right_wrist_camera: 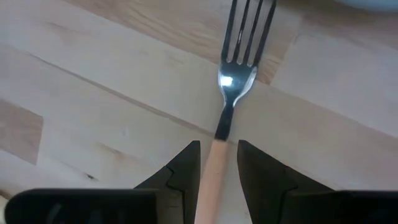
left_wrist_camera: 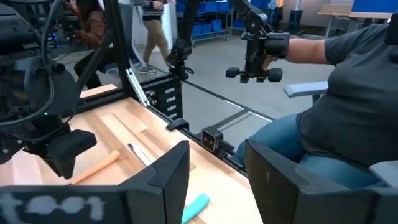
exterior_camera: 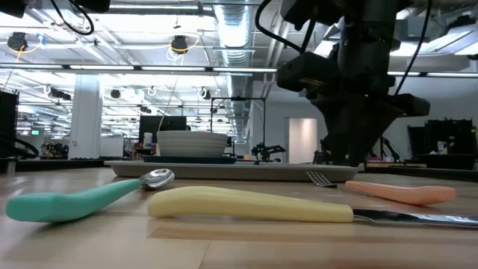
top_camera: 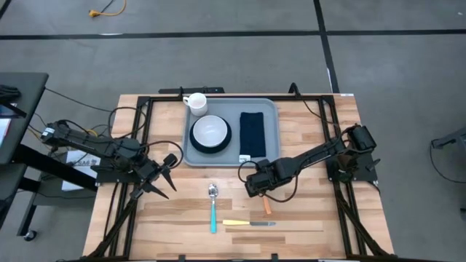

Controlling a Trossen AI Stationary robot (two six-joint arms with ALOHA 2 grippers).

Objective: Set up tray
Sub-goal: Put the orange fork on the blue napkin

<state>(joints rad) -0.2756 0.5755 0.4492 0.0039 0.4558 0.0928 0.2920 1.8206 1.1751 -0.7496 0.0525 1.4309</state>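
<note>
Salmon-handled steel fork (right_wrist_camera: 225,118) lies between the right gripper's (right_wrist_camera: 217,163) narrowly parted fingers; it should close squarely. Grey-blue rectangular tray (top_camera: 271,109) sits just beyond. Left gripper (top_camera: 164,175) waits open.

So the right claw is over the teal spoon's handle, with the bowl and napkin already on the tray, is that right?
Not quite. The right claw straddles the fork's orange handle, not the spoon's; the right wrist view shows the tines just ahead of its fingers. The teal spoon lies untouched on the table. The bowl and napkin are indeed on the tray.
</note>
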